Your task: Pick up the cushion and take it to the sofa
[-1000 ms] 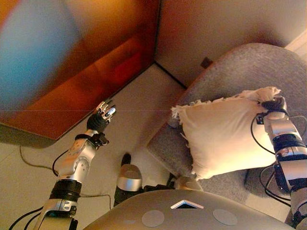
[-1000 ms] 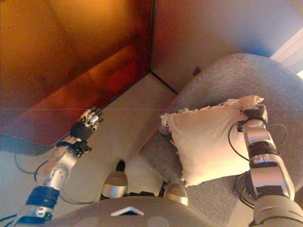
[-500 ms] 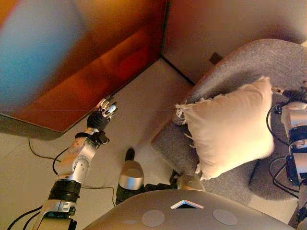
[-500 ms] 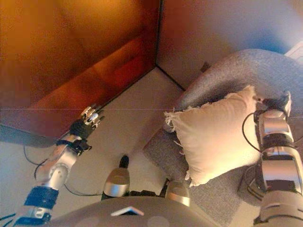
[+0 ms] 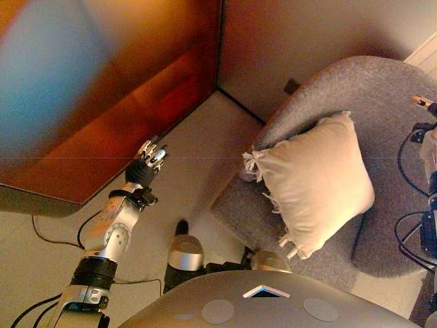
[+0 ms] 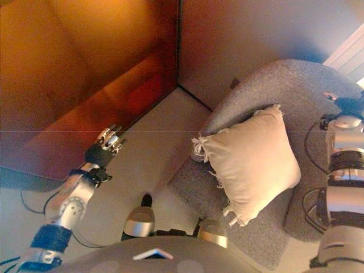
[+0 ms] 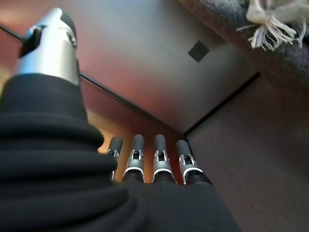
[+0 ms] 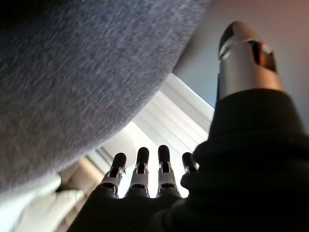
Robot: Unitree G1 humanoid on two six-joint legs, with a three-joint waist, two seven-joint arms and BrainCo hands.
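Note:
The cream cushion [image 5: 314, 181] with a fringed edge lies on the seat of the grey sofa chair [image 5: 369, 89], leaning toward its back. My right hand [image 6: 342, 107] is open and empty, off to the right of the cushion beside the chair's backrest; its wrist view shows straight fingers [image 8: 140, 166] past the grey upholstery [image 8: 72, 72]. My left hand [image 5: 145, 164] is open and empty over the floor, well left of the chair. Its wrist view shows straight fingers [image 7: 157, 157] and the cushion's fringe [image 7: 270, 19].
An orange-brown wooden panel [image 5: 102, 89] stands at the left, meeting the wall at a corner behind the chair. A cable [image 5: 48, 236] lies on the floor at the lower left. White slatted trim [image 6: 347, 54] shows at the upper right.
My right hand has let go of the cushion's top corner and drawn away to the right. The cushion has settled onto the chair seat. The left hand has not moved.

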